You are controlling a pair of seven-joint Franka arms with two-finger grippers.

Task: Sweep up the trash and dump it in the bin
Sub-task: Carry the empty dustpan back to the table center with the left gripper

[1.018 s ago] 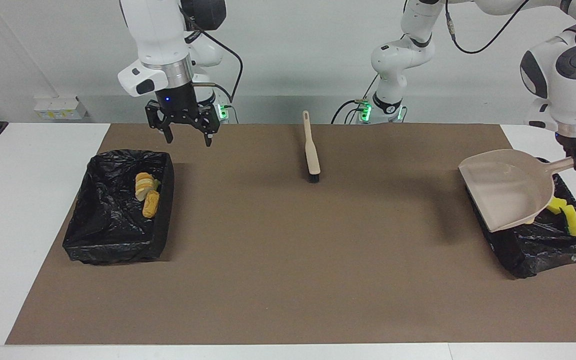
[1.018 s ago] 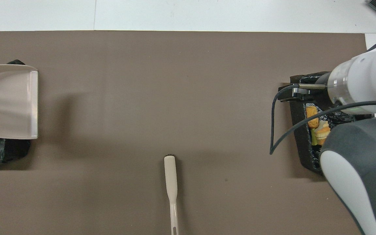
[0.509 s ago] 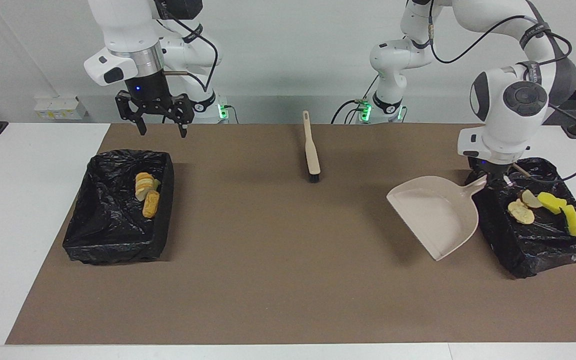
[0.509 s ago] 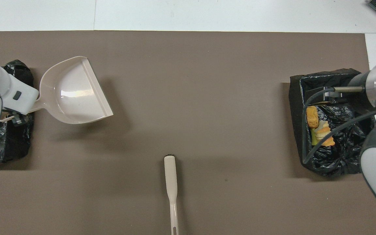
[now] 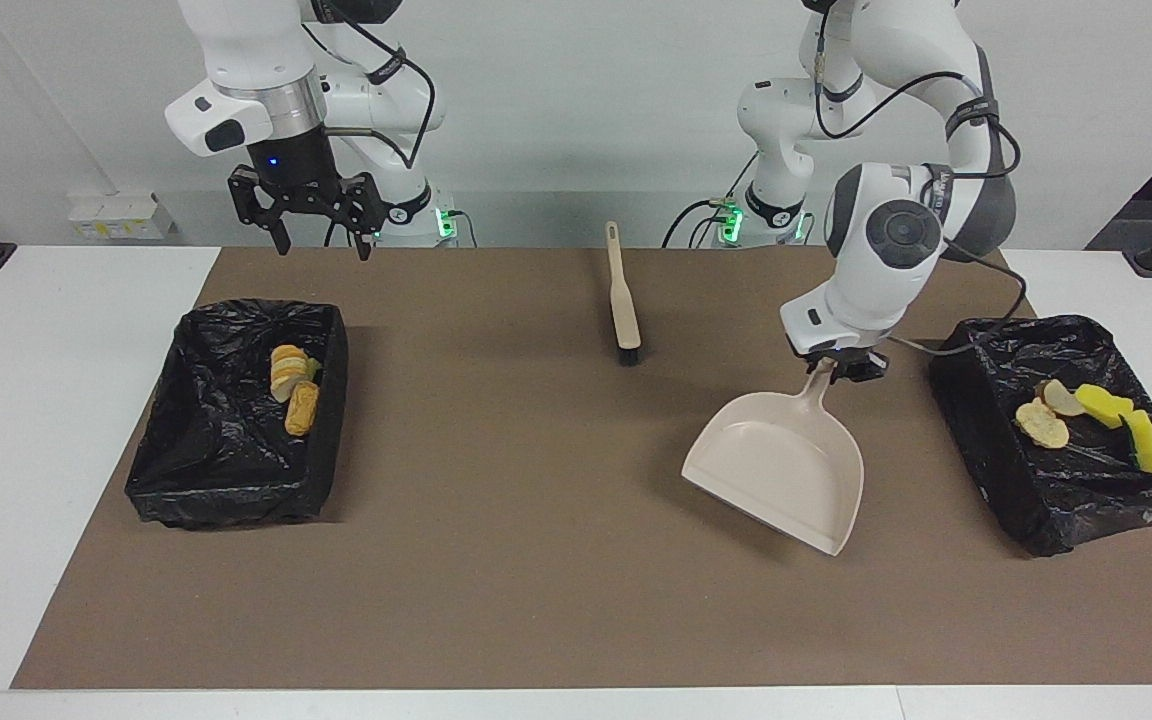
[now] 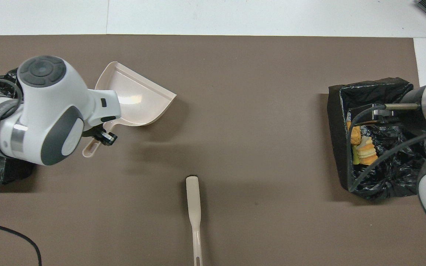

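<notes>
Two bins hold the trash point(image 5: 1086, 412): some lies in the bin at the left arm's end point(image 5: 1066, 470), half hidden overhead by that arm. Wide brown mat point(image 5: 536, 520) lies open mid-counter. The left hand point(image 5: 841, 368), clamped on the dustpan point(image 5: 781, 470), has swung it off that bin; the right hand point(image 5: 316, 235) hangs apart, raised.

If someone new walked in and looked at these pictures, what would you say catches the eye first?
Probably the empty beige plastic dustpan, held by its handle in the left gripper over the brown mat. Next, the two black-lined bins at the table's ends: the left arm's bin holds yellow sponge chunks and tan lumps, the right arm's bin golden bread-like lumps.
</notes>
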